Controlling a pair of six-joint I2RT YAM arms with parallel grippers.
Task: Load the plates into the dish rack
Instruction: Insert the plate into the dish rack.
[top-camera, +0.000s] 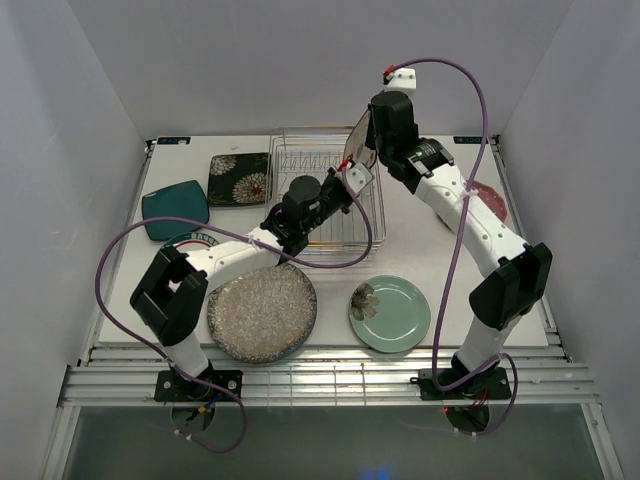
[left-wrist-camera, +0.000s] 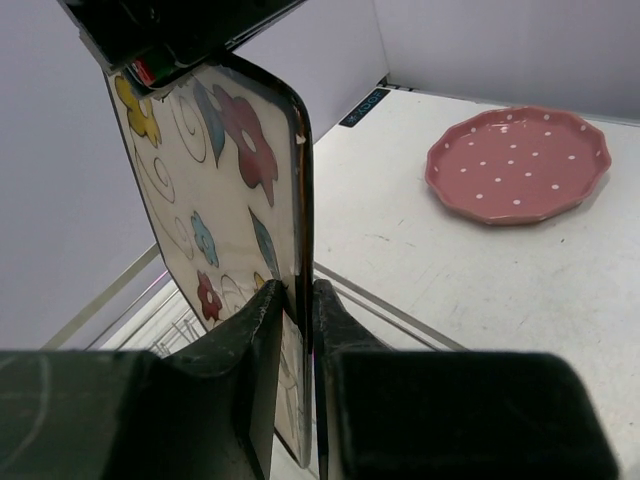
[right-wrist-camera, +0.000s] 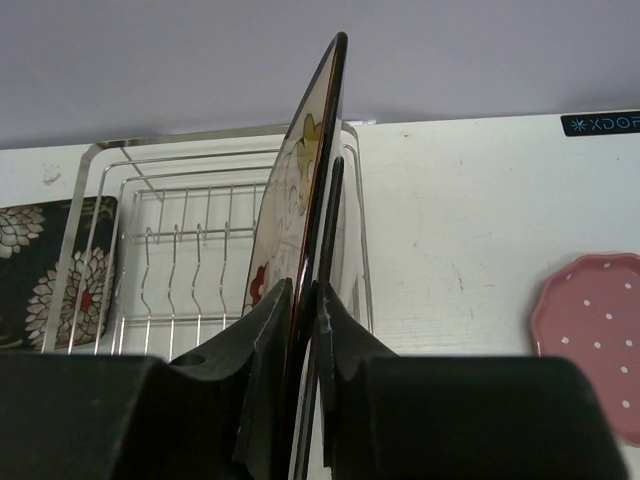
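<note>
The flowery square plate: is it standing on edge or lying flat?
On edge, slightly tilted: the plate rises steeply above the dish rack, pinched by both the left tool and the right tool.

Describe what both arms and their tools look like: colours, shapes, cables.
The left arm and right arm match: white tubular links between chunky black joint housings. A thin purple cable loops loosely along each. The left tool and right tool each have two matte black, wedge-shaped fingers. A small white block with a red tip sits on the right wrist.
</note>
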